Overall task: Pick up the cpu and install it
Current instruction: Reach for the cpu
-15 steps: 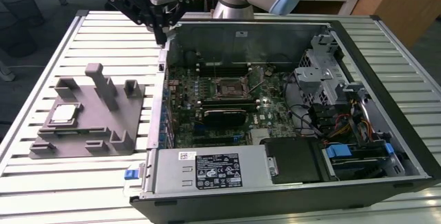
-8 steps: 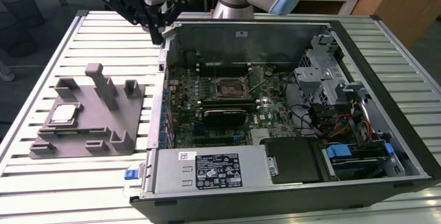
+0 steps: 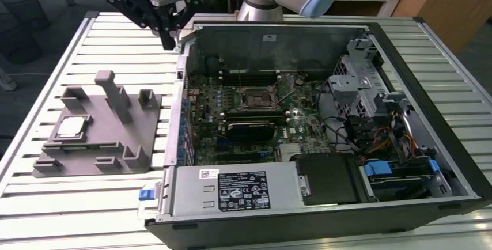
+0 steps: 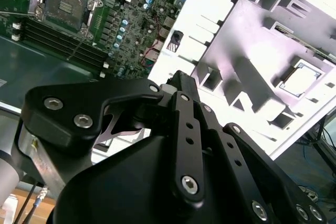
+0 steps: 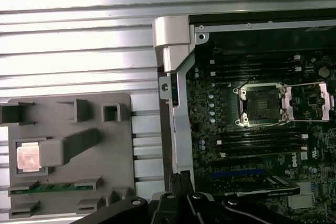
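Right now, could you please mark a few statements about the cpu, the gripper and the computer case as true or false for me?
1. The cpu lies on the grey fixture block. True.
2. The gripper holds the cpu. False: it hangs over the table by the case's corner, apart from the cpu.
3. The computer case is closed. False: it lies open, with its motherboard showing.
4. The socket carries no silvery chip. True.
5. The fixture block lies at the exterior view's right of the case. False: it lies at the case's left.
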`<state>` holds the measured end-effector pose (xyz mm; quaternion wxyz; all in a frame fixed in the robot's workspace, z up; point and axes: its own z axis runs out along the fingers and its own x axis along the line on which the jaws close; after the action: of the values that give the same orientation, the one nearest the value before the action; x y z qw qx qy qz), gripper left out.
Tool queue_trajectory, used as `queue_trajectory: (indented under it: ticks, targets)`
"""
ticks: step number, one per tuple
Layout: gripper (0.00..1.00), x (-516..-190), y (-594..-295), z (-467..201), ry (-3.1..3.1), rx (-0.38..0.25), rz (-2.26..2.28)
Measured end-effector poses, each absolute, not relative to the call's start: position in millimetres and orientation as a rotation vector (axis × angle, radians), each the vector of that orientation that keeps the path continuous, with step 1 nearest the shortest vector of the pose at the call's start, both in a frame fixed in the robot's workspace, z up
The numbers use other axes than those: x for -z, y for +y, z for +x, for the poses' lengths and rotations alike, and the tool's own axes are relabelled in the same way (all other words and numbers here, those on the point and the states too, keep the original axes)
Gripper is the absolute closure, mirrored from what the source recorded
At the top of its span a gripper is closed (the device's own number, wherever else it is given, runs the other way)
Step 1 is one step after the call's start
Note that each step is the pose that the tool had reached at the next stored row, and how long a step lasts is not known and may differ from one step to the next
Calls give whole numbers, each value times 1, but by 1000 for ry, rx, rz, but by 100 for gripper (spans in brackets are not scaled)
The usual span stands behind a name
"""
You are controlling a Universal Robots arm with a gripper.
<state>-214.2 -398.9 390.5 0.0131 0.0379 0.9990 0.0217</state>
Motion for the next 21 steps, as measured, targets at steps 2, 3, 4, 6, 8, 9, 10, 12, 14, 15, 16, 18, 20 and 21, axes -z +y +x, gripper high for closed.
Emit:
queue_trajectory:
  ticks: [2,3,4,6,8,9,10,12,14,15,16,18,20,21]
  targets:
    - [89,-390,-399,-217,3112,-68,118]
    - [89,-390,-399,-218,3112,-68,118]
    - [89,-390,-399,-219,3113,-68,118]
    - [89,-390,-399,-222,3112,-68,118]
    - [89,-390,-399,-225,3112,-68,118]
    - [89,-390,-399,-226,3112,-68,118]
    - [89,-390,-399,-228,3112,-68,118]
    - [89,-390,-399,-232,3113,-68,118]
    - [89,-389,-399,-236,3113,-68,118]
    - [89,-389,-399,-237,3112,-68,118]
    - [89,-389,-399,-239,3112,-68,118]
    - [89,-389,-399,-242,3113,-68,118]
    - [89,-389,-399,-245,3112,-68,118]
    - [89,-389,-399,-247,3112,-68,118]
